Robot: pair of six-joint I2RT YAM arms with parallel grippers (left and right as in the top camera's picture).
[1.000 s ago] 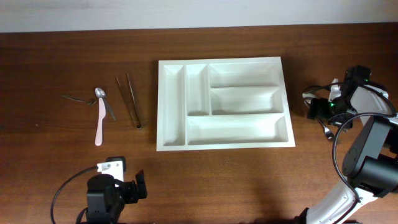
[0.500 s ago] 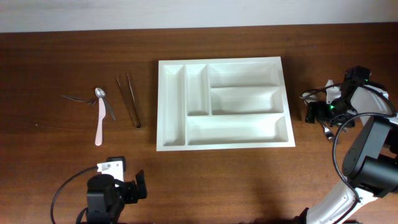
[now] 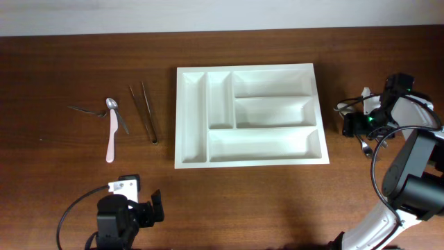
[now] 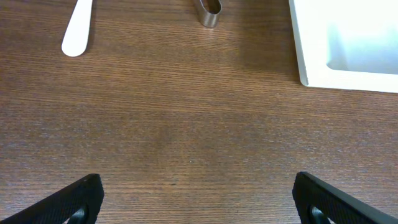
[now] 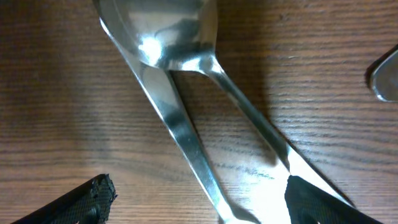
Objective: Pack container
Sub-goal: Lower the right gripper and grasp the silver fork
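The container [image 3: 246, 114], a white five-compartment cutlery tray, lies empty at the table's middle; its corner shows in the left wrist view [image 4: 348, 43]. My right gripper [image 3: 355, 125] is low over metal cutlery [image 3: 363, 145] to the right of the tray. In the right wrist view it [image 5: 205, 202] is open, its fingers either side of two crossed metal utensils [image 5: 180, 124], touching neither. My left gripper [image 3: 149, 212] hovers at the front left, open and empty [image 4: 199, 199] above bare wood.
Left of the tray lie a metal spoon [image 3: 111, 104], a pink-handled utensil [image 3: 110, 139] and metal tongs [image 3: 146, 111]. The pink handle's end [image 4: 78, 31] and the tongs' end [image 4: 208, 12] show in the left wrist view.
My right gripper has turned slightly over the cutlery on the right. The left arm has not moved.
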